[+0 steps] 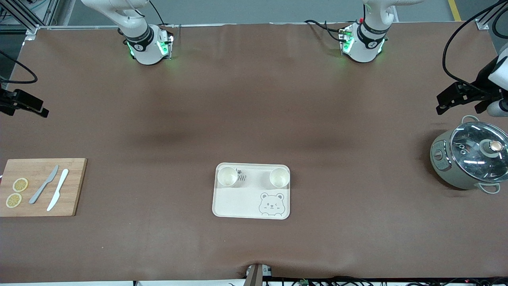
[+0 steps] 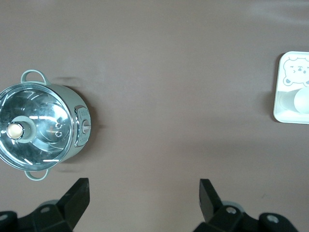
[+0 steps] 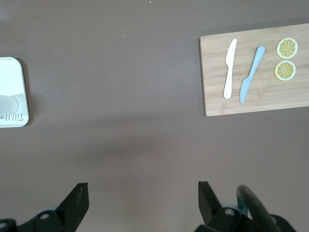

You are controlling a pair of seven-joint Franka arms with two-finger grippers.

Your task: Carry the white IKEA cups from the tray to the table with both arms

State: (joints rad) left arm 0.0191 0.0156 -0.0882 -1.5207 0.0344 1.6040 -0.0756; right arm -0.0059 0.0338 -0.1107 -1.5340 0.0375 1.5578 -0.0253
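Tray [image 1: 238, 206] carries both cups [image 1: 228, 176] on brown table [image 1: 254, 119]; both claws gape wide.

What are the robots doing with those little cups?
Nothing has been picked up yet. Both white cups sit on the bear tray in the middle of the table. The left hand hangs open near the pot, and the right hand hangs open near the cutting board.

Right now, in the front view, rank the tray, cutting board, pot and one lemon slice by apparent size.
1. Cutting board and tray: too close to rank.
2. Pot.
3. Lemon slice.
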